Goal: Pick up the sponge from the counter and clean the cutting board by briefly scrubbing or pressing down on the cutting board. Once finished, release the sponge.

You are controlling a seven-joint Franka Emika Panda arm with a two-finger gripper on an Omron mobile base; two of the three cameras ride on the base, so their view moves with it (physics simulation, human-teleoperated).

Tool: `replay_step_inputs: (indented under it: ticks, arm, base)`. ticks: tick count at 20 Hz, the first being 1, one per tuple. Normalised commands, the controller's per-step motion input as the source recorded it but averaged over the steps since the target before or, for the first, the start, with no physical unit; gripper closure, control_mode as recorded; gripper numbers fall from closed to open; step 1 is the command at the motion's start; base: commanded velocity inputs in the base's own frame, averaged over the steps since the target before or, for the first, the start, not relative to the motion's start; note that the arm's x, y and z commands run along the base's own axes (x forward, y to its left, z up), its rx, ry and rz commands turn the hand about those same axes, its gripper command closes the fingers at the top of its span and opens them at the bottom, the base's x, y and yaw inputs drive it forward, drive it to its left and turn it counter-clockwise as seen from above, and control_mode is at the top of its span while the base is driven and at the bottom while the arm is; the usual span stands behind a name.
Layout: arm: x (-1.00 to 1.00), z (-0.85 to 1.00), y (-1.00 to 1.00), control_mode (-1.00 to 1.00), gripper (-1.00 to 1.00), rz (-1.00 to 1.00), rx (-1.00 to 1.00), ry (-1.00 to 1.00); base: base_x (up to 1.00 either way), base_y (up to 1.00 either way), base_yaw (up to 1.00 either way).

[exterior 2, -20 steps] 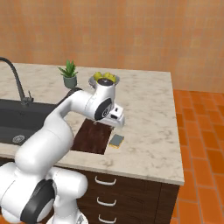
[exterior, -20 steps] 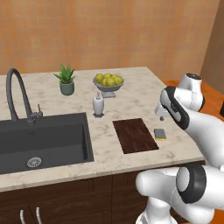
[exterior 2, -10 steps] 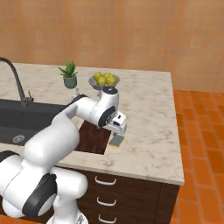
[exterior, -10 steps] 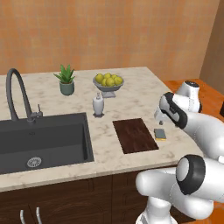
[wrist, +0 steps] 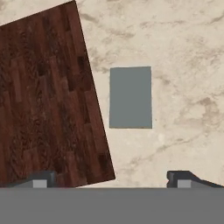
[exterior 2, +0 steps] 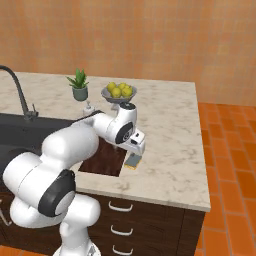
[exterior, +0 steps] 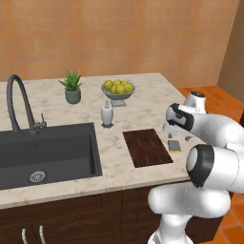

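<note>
The sponge (wrist: 130,97) lies flat on the beige counter (wrist: 183,65), its grey-green top facing up, just to the right of the dark brown cutting board (wrist: 48,100). My gripper (wrist: 113,179) hovers over it, open, with the two fingertips spread wide and nothing between them. In the left base view the gripper (exterior: 177,137) hangs just above the sponge (exterior: 174,145), beside the cutting board (exterior: 147,147). In the right base view the sponge (exterior 2: 133,161) shows its yellow edge below the gripper (exterior 2: 136,149), with the cutting board (exterior 2: 105,159) partly hidden behind my arm.
A black sink basin (exterior: 47,152) with a curved faucet (exterior: 19,100) lies left of the board. A soap dispenser (exterior: 107,114), a potted plant (exterior: 72,88) and a bowl of lemons (exterior: 117,89) stand behind it. The counter's front edge (exterior: 143,183) runs close to the sponge.
The hand has come down and nearer to the sponge. The sponge and the board have not moved.
</note>
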Motion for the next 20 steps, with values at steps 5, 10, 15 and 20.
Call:
replay_step_inputs:
  ticks: [5,10,15,20]
  arm:
    - [0.29,-0.32,-0.18,-1.00,-1.00,0.00,0.00,0.08]
    - [0.26,-0.35,-0.10,-1.00,-1.00,0.00,0.00,0.06]
    - [0.16,-0.28,-0.08,-1.00,-1.00,0.00,0.00,0.03]
    - [0.15,-0.27,-0.02,-1.00,-1.00,0.00,0.00,0.03]
  base:
    - [0.00,0.00,0.00]
    - [0.00,0.00,0.00]
    - [0.00,0.00,0.00]
    - [0.00,0.00,0.00]
